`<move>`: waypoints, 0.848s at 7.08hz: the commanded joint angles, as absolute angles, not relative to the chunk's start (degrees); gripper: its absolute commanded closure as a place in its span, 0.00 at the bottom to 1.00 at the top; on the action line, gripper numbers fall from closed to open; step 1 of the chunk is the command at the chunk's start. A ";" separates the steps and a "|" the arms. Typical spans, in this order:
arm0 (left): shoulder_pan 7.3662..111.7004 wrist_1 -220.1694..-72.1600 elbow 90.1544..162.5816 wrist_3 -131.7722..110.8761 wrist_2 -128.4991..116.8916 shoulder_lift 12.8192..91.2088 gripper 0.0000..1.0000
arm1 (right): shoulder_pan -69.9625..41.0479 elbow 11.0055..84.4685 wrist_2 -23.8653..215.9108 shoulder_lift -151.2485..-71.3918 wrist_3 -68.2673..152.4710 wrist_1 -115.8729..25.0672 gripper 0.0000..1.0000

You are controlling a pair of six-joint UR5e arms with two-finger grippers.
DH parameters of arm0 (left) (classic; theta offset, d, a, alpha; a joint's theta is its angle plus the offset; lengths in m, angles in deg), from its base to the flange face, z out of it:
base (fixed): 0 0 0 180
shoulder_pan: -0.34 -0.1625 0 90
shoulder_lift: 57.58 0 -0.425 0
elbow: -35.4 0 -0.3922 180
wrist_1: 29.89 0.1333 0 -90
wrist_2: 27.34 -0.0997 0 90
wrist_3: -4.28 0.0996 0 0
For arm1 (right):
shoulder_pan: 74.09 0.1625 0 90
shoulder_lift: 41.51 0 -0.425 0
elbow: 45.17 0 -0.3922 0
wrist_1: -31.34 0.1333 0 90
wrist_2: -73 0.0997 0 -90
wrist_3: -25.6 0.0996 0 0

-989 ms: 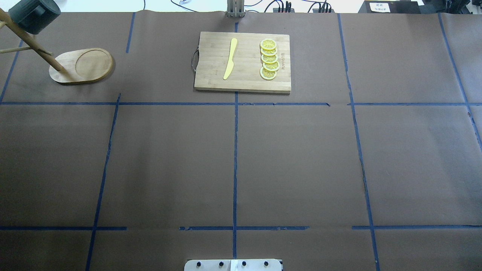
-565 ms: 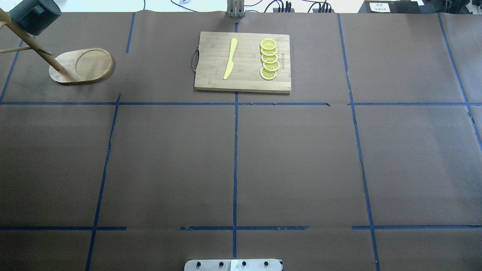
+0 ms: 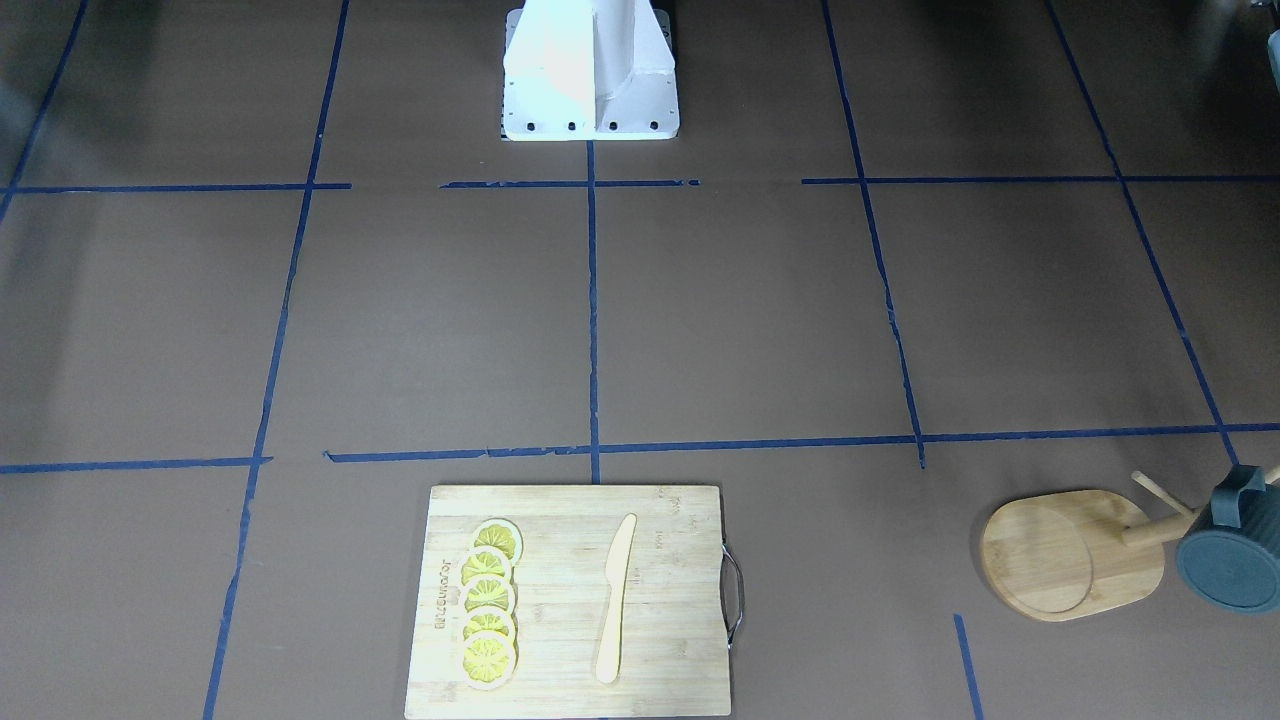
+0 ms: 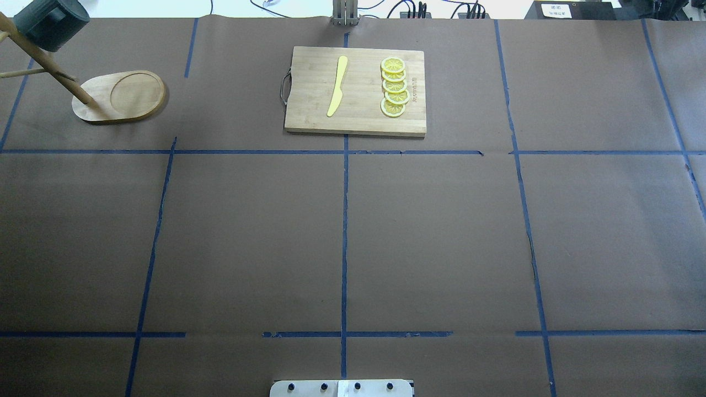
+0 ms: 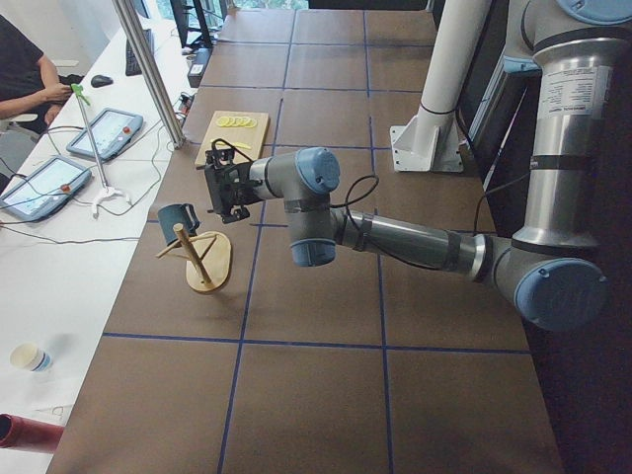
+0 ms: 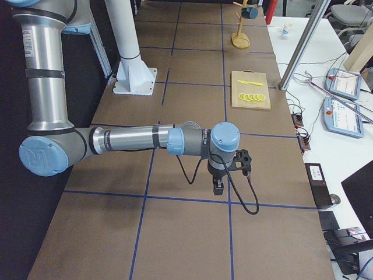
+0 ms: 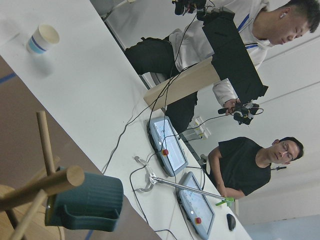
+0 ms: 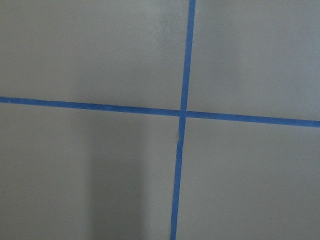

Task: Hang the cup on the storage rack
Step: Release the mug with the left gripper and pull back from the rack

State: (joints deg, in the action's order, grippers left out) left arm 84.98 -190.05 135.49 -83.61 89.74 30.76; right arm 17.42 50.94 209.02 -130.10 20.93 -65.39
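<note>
Visitor: Largest thing first, please. Where does it all sit?

Me: The counter carries the storage rack at the far corner on my left side. The cup hangs high on the rack with a peg in its mouth, clear of the counter.

Visitor: Which way does it point?

Me: I judge its long axis close to level and a little tipped. The flat bottom faces away from my base, and the mouth is hidden.

Visitor: How would it handle?

Me: It looks ceramic, so stiff, fairly heavy and chippable, with ribs that give some bite. I would grip across the body and leave the handle free.

Visitor: And your pincers?

Me: My left pincer hovers well above the cup without touching it. My right pincer hangs high over bare counter, well apart. I cannot tell whether either is wide or narrow.
</note>
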 commanded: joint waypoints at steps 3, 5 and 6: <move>88.92 -185.15 135.16 -48.82 94.29 21.88 0.00 | 18.54 51.07 209.14 -130.02 20.94 -65.34 0.01; 93.65 -168.76 134.20 -23.46 101.22 21.78 0.00 | 18.55 50.89 209.14 -130.11 20.85 -65.42 0.00; 93.85 -157.44 133.75 -9.48 101.33 22.13 0.00 | 18.55 50.55 209.14 -130.11 20.85 -65.42 0.00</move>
State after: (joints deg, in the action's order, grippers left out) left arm 92.71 -169.05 134.39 -25.22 99.89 21.96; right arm 18.51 50.82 209.12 -130.08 20.87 -65.39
